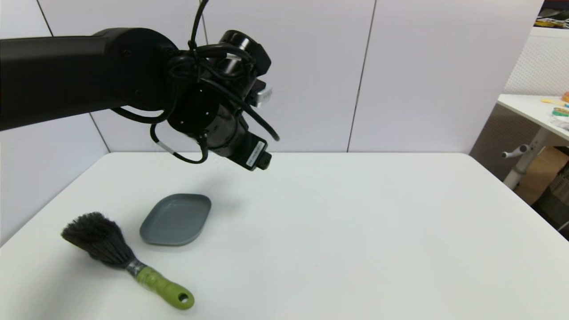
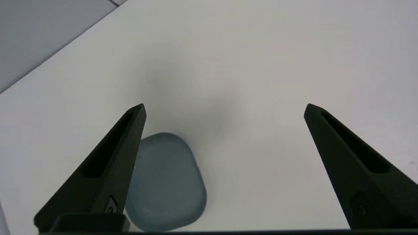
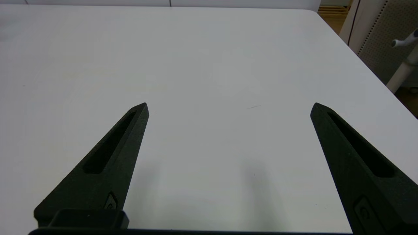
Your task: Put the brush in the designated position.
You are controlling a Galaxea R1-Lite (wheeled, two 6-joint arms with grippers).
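The brush (image 1: 126, 263) lies flat on the white table (image 1: 338, 231) at the front left, its dark bristle head toward the left edge and its lime-green handle (image 1: 165, 290) pointing to the front. It does not show in either wrist view. My left arm (image 1: 133, 75) is raised well above the table's back left. In its wrist view my left gripper (image 2: 225, 109) is open and empty, high over the table. My right gripper (image 3: 228, 107) is open and empty over bare table; that arm is outside the head view.
A grey-blue rounded plate (image 1: 176, 219) sits just behind and right of the brush, and the plate (image 2: 168, 182) also shows beside my left finger. Another table (image 1: 533, 106) and its stand are past the right edge.
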